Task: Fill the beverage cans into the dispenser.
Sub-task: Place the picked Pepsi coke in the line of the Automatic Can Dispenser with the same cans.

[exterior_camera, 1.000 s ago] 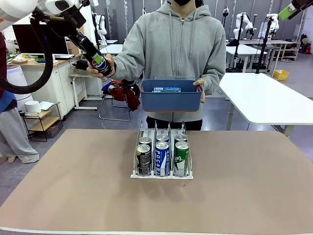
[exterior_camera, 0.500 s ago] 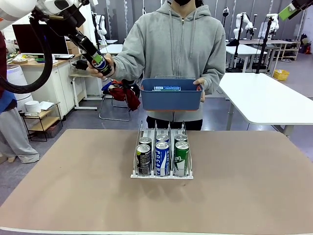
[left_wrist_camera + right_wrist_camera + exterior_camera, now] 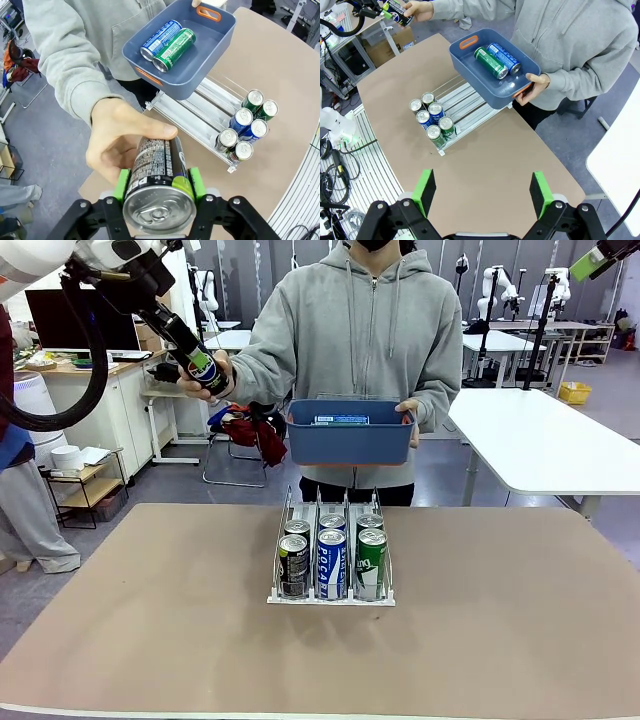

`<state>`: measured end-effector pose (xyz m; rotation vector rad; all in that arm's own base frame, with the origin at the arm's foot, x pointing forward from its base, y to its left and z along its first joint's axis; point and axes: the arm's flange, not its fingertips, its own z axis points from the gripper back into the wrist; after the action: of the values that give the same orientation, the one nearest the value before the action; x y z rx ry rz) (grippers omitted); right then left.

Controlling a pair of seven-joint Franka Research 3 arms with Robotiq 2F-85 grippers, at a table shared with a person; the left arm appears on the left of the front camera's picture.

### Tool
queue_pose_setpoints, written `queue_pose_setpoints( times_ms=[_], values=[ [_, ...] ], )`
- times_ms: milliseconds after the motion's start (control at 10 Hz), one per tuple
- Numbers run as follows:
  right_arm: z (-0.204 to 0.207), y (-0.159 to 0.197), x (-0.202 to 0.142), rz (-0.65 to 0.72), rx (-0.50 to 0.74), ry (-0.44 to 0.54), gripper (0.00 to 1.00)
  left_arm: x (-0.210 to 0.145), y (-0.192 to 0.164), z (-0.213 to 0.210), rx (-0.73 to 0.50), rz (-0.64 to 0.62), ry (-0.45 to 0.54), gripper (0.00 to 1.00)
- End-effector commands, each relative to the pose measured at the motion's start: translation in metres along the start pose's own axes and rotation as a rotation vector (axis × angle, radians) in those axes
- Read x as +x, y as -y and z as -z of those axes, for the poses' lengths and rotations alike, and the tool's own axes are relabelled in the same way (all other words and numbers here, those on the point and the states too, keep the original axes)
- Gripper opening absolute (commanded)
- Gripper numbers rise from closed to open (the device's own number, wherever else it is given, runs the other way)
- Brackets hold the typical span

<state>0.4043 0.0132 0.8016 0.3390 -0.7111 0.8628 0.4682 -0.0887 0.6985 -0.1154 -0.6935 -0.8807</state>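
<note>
Six upright cans (image 3: 435, 110) in dispenser (image 3: 466, 102)

This is a robotics lab: a robot's right gripper (image 3: 482, 185) hangs over a brown-topped work table (image 3: 150, 640), and bundles of cables (image 3: 335, 165) lie on the slatted metal platform beside it. Around it plain white tables (image 3: 540, 440) stand on a bare grey floor. There is also a dark monitor (image 3: 80, 320) on a white cabinet (image 3: 100, 405), a cardboard box (image 3: 395, 42) and a yellow crate (image 3: 574, 392).
</note>
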Motion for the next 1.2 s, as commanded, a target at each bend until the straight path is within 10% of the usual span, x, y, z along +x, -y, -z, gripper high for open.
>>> queue_pose_setpoints(
  times_ms=[0,1100],
  values=[
    [0.0001,-0.0006,-0.0009,0.005,0.002,-0.001,1.00,0.0002,-0.0002,-0.0007,0.003,0.007,0.001,0.42],
    [0.0001,-0.0006,-0.0009,0.005,0.002,-0.001,1.00,0.0002,-0.0002,-0.0007,0.003,0.007,0.001,0.42]
  ],
)
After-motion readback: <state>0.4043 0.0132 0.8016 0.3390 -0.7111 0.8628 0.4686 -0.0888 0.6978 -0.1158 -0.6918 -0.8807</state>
